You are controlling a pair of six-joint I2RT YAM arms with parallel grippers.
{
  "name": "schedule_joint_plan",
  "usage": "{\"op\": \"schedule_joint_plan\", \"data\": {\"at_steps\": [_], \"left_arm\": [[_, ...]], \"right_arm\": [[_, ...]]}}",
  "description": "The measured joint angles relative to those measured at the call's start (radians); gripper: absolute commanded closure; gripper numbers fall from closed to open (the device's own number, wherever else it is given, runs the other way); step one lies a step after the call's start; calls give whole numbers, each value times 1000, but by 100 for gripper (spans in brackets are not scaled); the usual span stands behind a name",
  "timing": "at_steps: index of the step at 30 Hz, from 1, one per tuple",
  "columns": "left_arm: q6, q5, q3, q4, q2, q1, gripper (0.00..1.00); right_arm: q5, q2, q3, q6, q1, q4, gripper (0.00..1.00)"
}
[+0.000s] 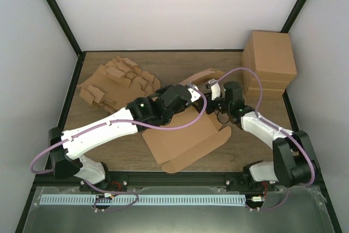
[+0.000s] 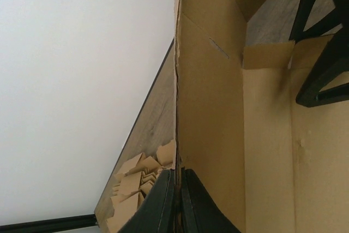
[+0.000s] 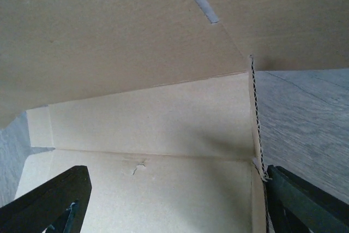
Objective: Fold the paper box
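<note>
Brown corrugated paper box (image 1: 185,140), creased panels, left fingers (image 2: 199,208) pinching its ragged edge, right fingers (image 3: 49,200) spread wide.

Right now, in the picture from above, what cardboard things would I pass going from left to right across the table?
Heap of cardboard blanks → paper box → tall stack of cardboard boxes. I left out both arms because they overlap the paper box.
</note>
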Motion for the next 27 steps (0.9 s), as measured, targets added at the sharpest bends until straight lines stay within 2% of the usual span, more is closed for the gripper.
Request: {"op": "schedule_joint_plan", "data": {"at_steps": [20,27], "left_arm": [[2,3,0,-1,0,0,96],[-4,60,5,-6,-10,0,95]], "right_arm": [[95,20,25,-97,86,-27,9],[122,20,25,-127,92,-16,9]]}}
